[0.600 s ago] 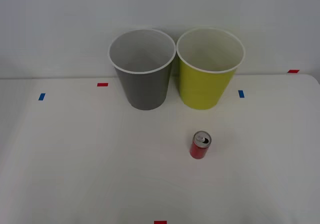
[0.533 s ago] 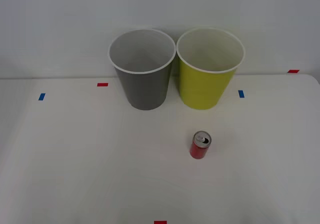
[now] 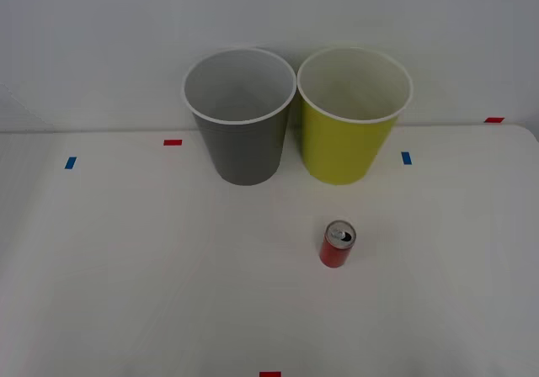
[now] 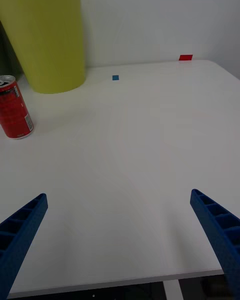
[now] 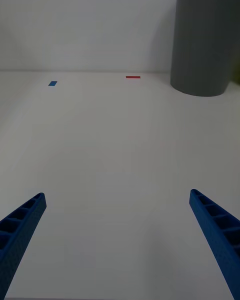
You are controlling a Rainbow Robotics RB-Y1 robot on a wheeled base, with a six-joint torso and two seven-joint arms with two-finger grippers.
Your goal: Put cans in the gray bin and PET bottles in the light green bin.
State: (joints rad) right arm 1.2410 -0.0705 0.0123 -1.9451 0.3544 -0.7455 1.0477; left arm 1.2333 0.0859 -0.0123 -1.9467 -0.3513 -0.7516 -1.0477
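Well ahead of the spread-fingered right gripper (image 4: 120,240), the can (image 4: 15,107) stands upright.

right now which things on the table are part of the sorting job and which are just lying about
Job: can, standing; gray bin; green bin.
Lying about: red tape marks and blue tape marks on the table.

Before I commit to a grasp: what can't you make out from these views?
- Red can: its printed label is too small to read in the front view.
- Gray bin: the left wrist view's right edge cuts off part of its rim.
- Light green bin: the right wrist view's top edge crops its rim.
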